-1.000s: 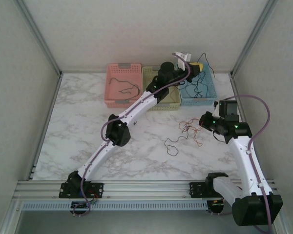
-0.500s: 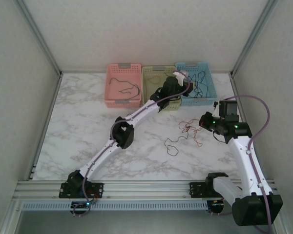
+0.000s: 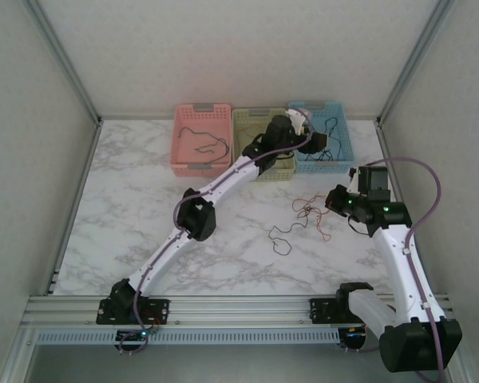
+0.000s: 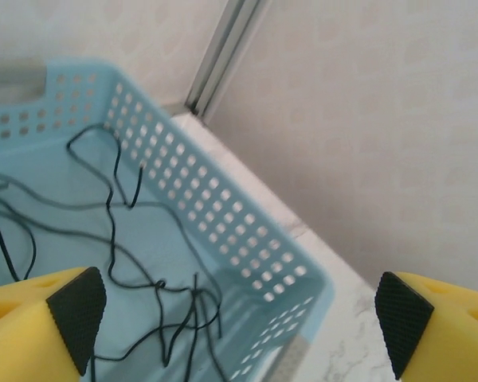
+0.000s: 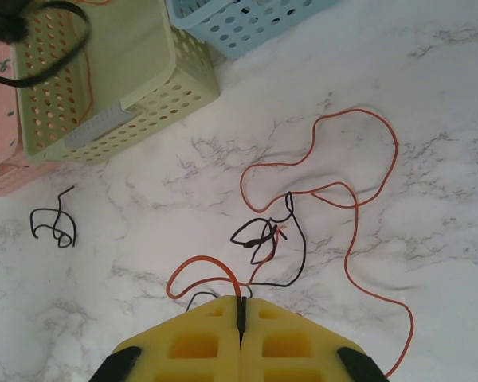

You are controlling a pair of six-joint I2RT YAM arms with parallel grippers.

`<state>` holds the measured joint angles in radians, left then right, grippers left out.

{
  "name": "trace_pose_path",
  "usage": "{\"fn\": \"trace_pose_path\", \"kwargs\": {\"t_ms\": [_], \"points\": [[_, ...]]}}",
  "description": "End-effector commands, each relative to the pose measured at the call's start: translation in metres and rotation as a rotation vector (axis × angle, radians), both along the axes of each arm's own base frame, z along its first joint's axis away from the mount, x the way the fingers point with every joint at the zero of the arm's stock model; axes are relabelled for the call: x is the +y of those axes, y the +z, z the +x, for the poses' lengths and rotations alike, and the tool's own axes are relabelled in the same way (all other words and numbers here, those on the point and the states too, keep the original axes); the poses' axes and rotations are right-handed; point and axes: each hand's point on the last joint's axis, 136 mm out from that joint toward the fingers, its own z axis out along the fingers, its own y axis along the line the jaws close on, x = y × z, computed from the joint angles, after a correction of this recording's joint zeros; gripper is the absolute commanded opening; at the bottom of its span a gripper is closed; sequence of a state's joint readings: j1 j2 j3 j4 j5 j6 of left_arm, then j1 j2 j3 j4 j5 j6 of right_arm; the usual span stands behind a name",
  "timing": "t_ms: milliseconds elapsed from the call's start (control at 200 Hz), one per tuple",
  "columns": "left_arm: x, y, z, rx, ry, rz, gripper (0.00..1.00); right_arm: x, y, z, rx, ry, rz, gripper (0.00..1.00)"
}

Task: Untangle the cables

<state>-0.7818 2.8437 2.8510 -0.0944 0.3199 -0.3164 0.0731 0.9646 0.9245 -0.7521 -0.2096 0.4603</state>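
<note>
My left gripper hangs open over the right corner of the blue basket, with nothing between its black pads. Loose black cables lie on the basket floor beneath it. In the top view the left gripper is at the blue basket. My right gripper is shut on a red-orange cable that loops over the marble and knots with a black cable. From above, the right gripper sits next to this tangle.
A pale green basket and a pink basket stand left of the blue one; a dark cable lies in the pink one. A separate black cable lies on the table. A short black piece lies near the green basket.
The left gripper came down from above the blue basket and opened, and the black cable it held now lies in the basket. The right arm stayed still.
</note>
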Motion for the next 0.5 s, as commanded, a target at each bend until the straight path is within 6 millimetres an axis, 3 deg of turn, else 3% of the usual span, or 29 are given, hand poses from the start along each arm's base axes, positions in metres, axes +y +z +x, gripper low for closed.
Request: {"fn": "trace_pose_path", "kwargs": {"t_ms": [0,120,240,350,415,491], "points": [[0.02,0.114,-0.029,-0.123,-0.067,-0.048,0.87,0.003,-0.004,-0.003,0.0,0.015,-0.001,0.0],[0.044,0.136,-0.053,-0.088,-0.081,0.076,0.77,0.003,-0.004,0.001,-0.008,0.015,-0.002,0.0],[0.09,0.13,-0.071,-0.019,0.013,0.274,0.73,0.006,-0.005,0.005,-0.014,0.02,0.022,0.0],[0.155,0.131,-0.097,-0.037,0.167,0.323,0.76,0.01,-0.005,0.007,-0.016,0.028,0.043,0.0],[0.209,0.128,-0.116,-0.018,0.307,0.346,0.8,0.011,-0.006,0.008,-0.021,0.029,0.048,0.0],[0.259,0.087,-0.139,0.063,0.414,0.459,0.81,0.012,-0.006,0.009,-0.02,0.032,0.049,0.0]]}}
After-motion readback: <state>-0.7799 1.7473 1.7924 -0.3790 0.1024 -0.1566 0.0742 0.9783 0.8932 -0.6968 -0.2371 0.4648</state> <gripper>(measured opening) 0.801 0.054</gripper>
